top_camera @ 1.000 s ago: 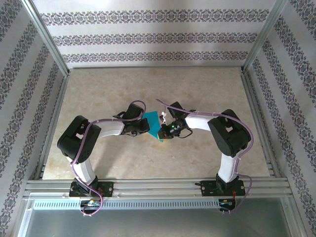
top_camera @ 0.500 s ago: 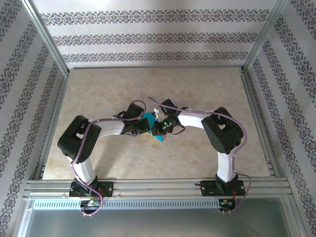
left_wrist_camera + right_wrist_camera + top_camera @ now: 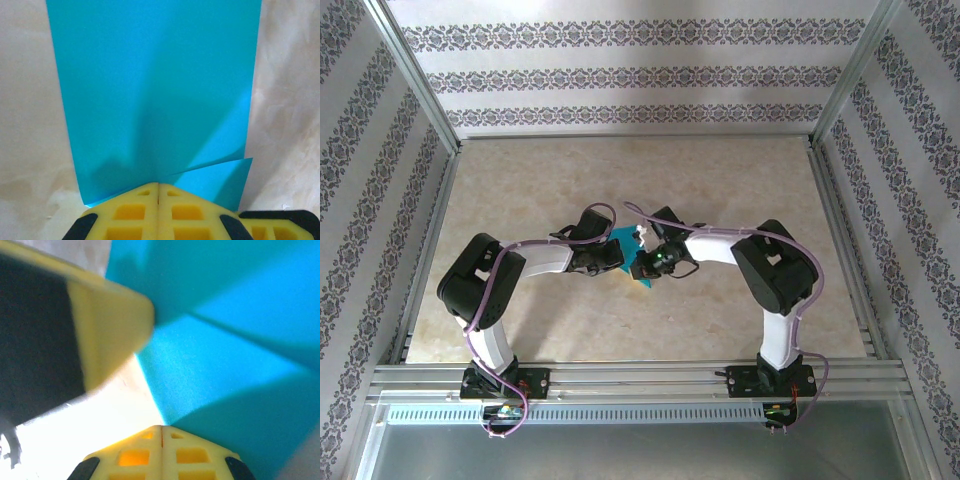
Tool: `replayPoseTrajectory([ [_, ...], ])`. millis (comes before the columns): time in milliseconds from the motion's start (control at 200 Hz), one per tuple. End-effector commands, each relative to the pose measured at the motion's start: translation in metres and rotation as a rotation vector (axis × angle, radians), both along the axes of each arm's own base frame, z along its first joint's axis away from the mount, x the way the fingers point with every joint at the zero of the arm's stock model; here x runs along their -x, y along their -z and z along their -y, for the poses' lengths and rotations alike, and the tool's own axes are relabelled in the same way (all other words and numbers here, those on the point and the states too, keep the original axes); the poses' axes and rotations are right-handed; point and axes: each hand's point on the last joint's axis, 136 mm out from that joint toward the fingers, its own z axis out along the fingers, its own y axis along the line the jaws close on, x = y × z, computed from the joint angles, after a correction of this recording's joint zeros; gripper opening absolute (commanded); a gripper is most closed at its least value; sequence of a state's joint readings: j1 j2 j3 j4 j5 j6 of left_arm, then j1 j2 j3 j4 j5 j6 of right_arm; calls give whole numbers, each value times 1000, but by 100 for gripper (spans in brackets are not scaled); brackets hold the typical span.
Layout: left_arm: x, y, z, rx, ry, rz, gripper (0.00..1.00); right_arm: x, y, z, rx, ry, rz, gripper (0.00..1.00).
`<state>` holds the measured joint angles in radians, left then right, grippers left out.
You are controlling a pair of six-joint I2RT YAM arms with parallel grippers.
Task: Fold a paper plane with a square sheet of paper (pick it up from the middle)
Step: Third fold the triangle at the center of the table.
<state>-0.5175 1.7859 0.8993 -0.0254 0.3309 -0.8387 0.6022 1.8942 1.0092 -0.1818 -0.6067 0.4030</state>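
Note:
The square sheet of paper (image 3: 623, 238) is teal-blue, partly folded, and lying on the table under the two grippers. In the left wrist view the paper (image 3: 155, 90) rises from the seam of my left gripper (image 3: 158, 186), whose yellow pads are pressed together on its edge; a folded flap (image 3: 220, 180) juts right. My right gripper (image 3: 162, 429) is shut and pressing on the folded flap of the paper (image 3: 210, 370), which shows a diagonal crease. Seen from above, the left gripper (image 3: 614, 257) and right gripper (image 3: 638, 264) nearly touch at the table's middle.
The left gripper's yellow and black finger (image 3: 110, 320) crowds the upper left of the right wrist view. The beige marble-patterned table (image 3: 720, 180) is ringed by aluminium frame rails (image 3: 630, 375) and patterned walls.
The right gripper has shifted left toward the left gripper, covering more of the paper. The left arm has stayed put.

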Motion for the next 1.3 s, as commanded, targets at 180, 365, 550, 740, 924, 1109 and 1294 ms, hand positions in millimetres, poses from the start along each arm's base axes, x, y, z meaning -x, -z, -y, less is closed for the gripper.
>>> replayPoseTrajectory([
  [180,25,36,-22,-130,-8,-133,1,46,7,54,54,58,-81,4],
  [365,3,-7,3,-19,18,-58,7,22,-31,50,-2,78,103,9],
  [550,-13,-64,7,82,-38,49,25,-7,-64,49,-37,165,261,25],
  [740,-7,-66,-27,124,-162,60,41,-22,-68,35,-60,157,272,30],
  [924,5,-49,-40,193,-210,16,45,-24,-64,8,-76,95,250,28],
  [1109,8,-38,-37,209,-215,-22,47,-39,-37,2,-13,117,197,27],
  [1294,9,-31,-31,240,-215,-63,47,-46,-17,3,35,139,138,26],
])
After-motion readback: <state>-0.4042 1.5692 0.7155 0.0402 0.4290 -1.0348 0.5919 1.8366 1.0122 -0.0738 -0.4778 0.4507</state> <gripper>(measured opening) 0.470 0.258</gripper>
